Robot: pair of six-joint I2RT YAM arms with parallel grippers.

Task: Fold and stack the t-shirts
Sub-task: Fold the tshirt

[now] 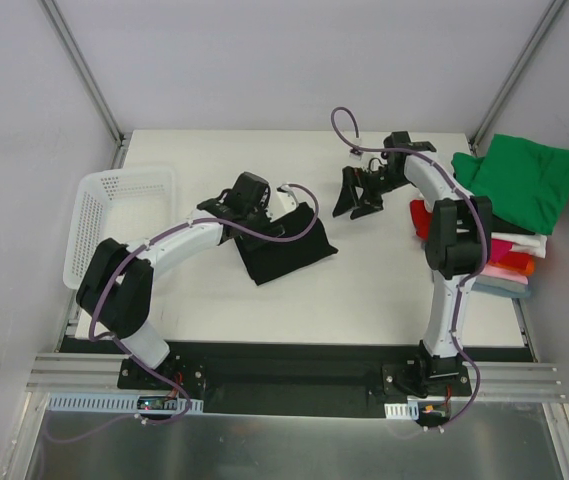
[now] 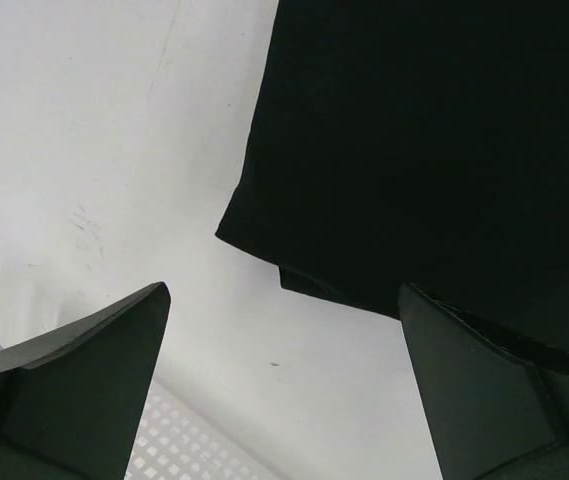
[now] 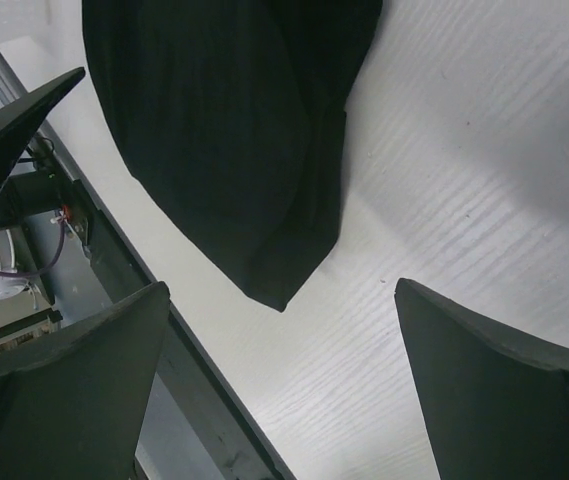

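Note:
A folded black t-shirt (image 1: 289,250) lies in the middle of the table. My left gripper (image 1: 256,205) hovers over its far left edge. In the left wrist view that gripper (image 2: 284,295) is open with bare table between its fingers, and the black t-shirt (image 2: 424,150) fills the upper right. My right gripper (image 1: 356,197) hangs open to the right of the shirt, apart from it. The right wrist view shows this gripper (image 3: 279,290) holding nothing, with the black t-shirt (image 3: 234,130) beyond its tips. A stack of folded t-shirts (image 1: 509,235), green one (image 1: 524,180) on top, sits at the right edge.
A white mesh basket (image 1: 124,182) stands at the table's left side, and its mesh (image 2: 184,445) shows low in the left wrist view. Red (image 1: 420,217), pink and orange layers stick out of the stack beside the right arm's upper link (image 1: 454,235). Grey walls enclose the table.

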